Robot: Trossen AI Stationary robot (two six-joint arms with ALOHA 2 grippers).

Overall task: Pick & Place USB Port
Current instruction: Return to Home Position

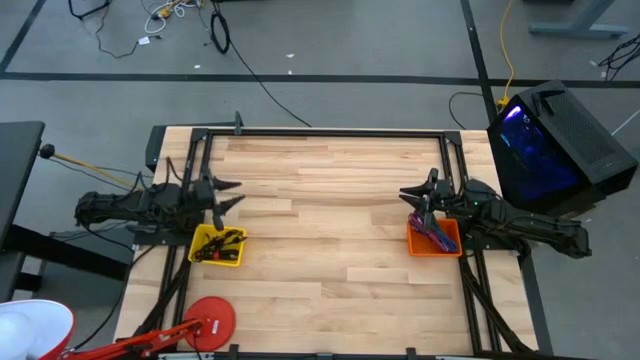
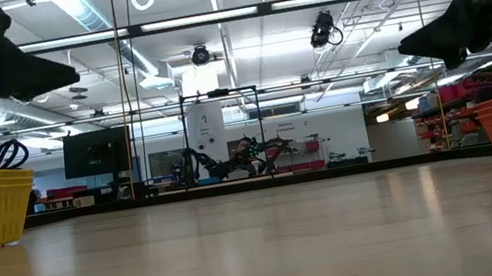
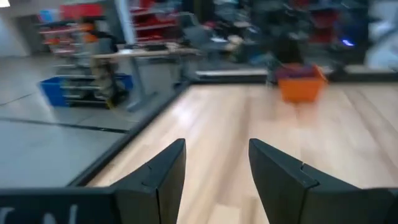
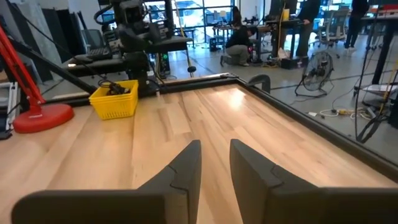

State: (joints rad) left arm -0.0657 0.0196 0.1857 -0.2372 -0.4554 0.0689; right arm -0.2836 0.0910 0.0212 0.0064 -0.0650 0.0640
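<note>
A yellow bin (image 1: 218, 246) with small dark parts in it stands at the table's left side, also seen in the right wrist view (image 4: 115, 98). An orange bin (image 1: 434, 238) holding purple and blue pieces stands at the right side, and shows far off in the left wrist view (image 3: 300, 84). Which piece is the USB port I cannot tell. My left gripper (image 1: 232, 195) hovers open just beyond the yellow bin's far edge, pointing level toward the table's middle (image 3: 217, 171). My right gripper (image 1: 408, 200) hovers open over the orange bin's far left corner, also level (image 4: 215, 165). Nothing lies between either pair of fingers.
Bare wood (image 1: 330, 220) stretches between the two bins. A red round base (image 1: 210, 322) with a red arm sits at the near left. A black frame rail (image 1: 330, 133) runs round the table. A black case (image 1: 555, 140) glowing purple stands off the far right corner.
</note>
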